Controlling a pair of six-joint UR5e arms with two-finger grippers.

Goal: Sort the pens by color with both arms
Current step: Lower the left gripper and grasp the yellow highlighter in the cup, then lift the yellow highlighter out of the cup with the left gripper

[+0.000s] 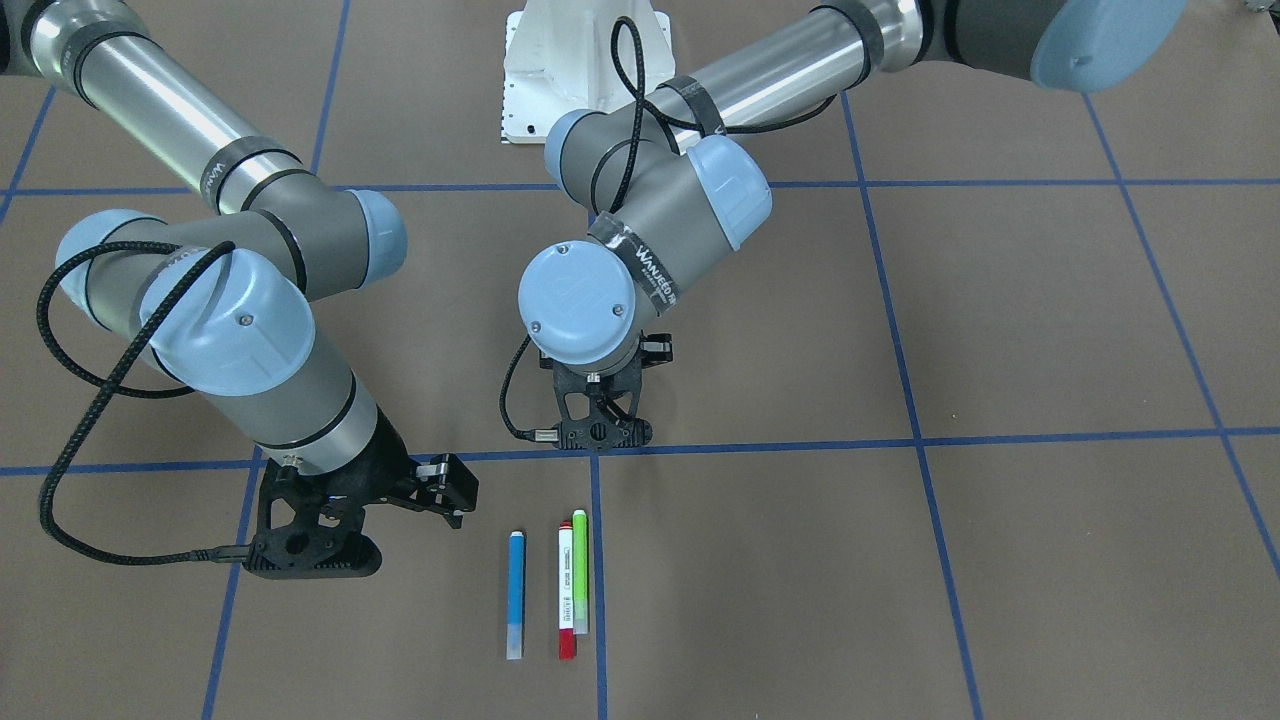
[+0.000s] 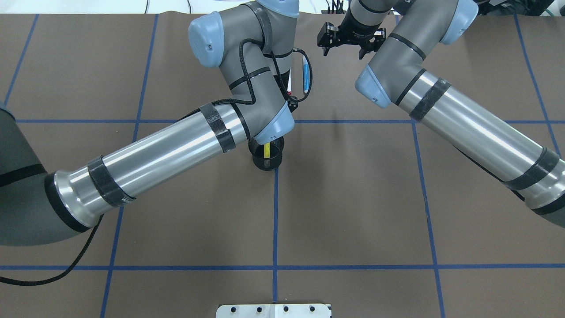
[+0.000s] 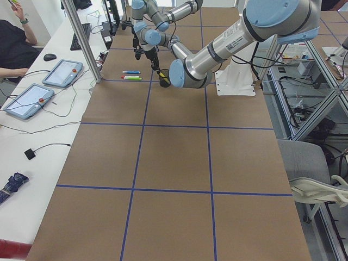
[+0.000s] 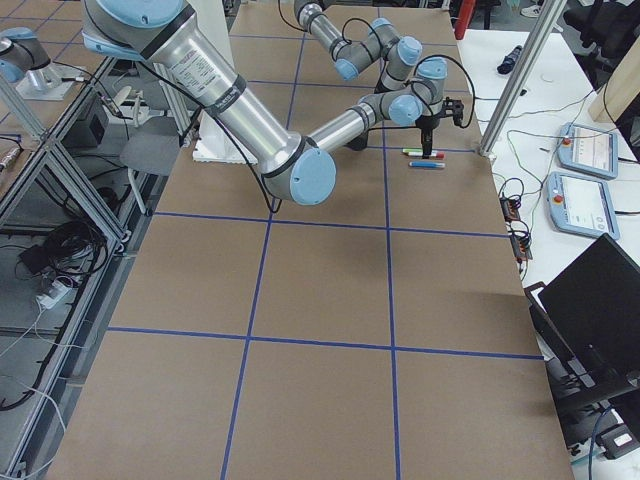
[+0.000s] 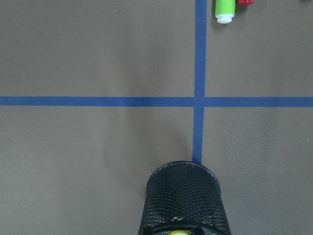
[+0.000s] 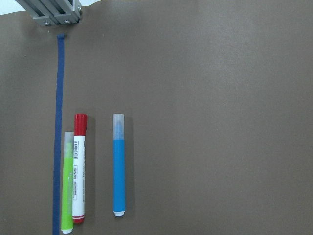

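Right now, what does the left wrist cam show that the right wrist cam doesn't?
Left wrist only: the black mesh cup at the bottom edge, a yellow pen just showing inside it, and a tape crossing. Right wrist only: the blue pen, and the full lengths of the green pen and the white pen with red caps. Both: those two pens' ends, beside a blue tape line.

Right tool [image 2: 343, 51] seemingly open.
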